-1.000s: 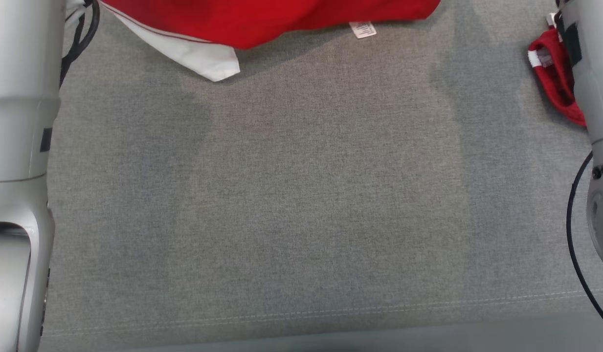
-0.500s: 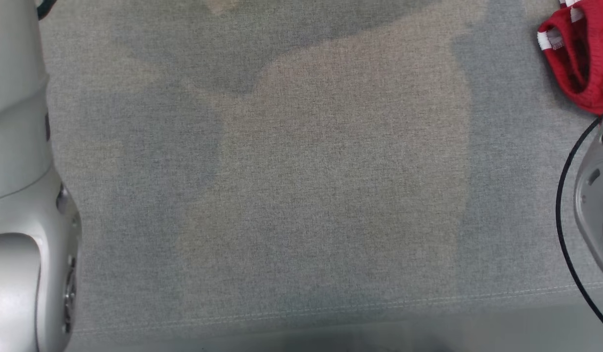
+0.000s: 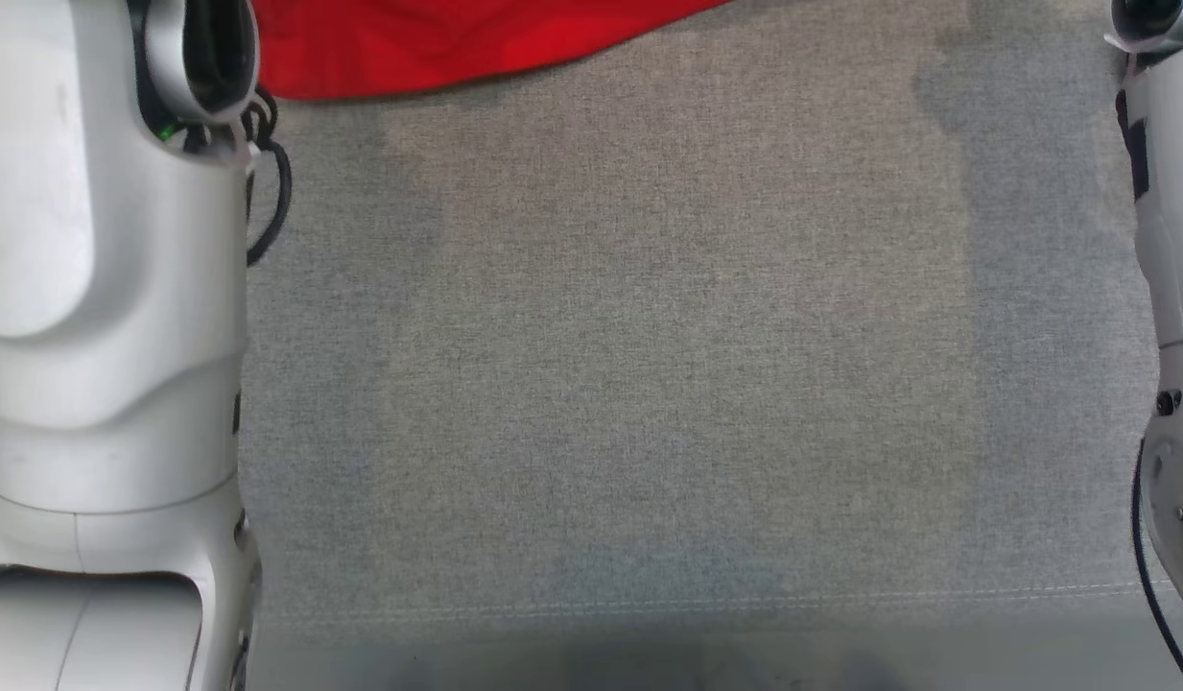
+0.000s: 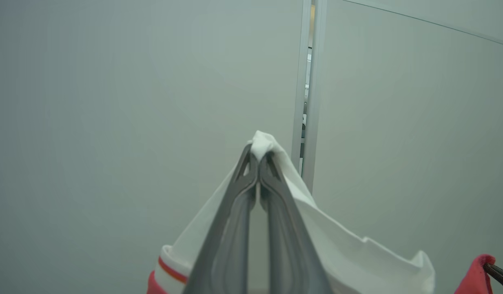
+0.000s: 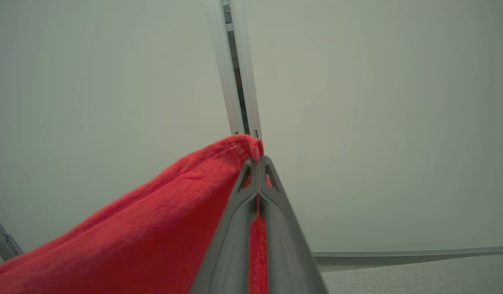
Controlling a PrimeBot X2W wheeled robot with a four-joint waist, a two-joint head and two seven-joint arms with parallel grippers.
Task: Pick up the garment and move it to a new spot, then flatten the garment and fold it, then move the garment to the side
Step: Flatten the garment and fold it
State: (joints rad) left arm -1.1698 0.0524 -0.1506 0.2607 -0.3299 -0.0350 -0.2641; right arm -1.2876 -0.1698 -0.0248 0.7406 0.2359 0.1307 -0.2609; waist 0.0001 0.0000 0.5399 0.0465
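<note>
The garment [image 3: 437,48] is red with white parts; its lower red edge hangs across the top of the head view. In the left wrist view my left gripper [image 4: 259,157] is shut on a white part of the garment [image 4: 341,249], which drapes down behind the fingers. In the right wrist view my right gripper [image 5: 258,161] is shut on a red fold of the garment [image 5: 145,228], the cloth falling away to the left. Both grippers are pointed toward a pale wall.
Grey fabric surface [image 3: 668,384] spreads below, with its stitched front edge [image 3: 649,605] near the bottom. My pale left forearm [image 3: 102,317] and right forearm [image 3: 1167,288] flank it. A wall panel seam [image 4: 308,94] stands ahead of the grippers.
The head camera has shifted. The garment's red edge is back at the top of the head view, the red cuff at the right is gone, and both grippers are lower.
</note>
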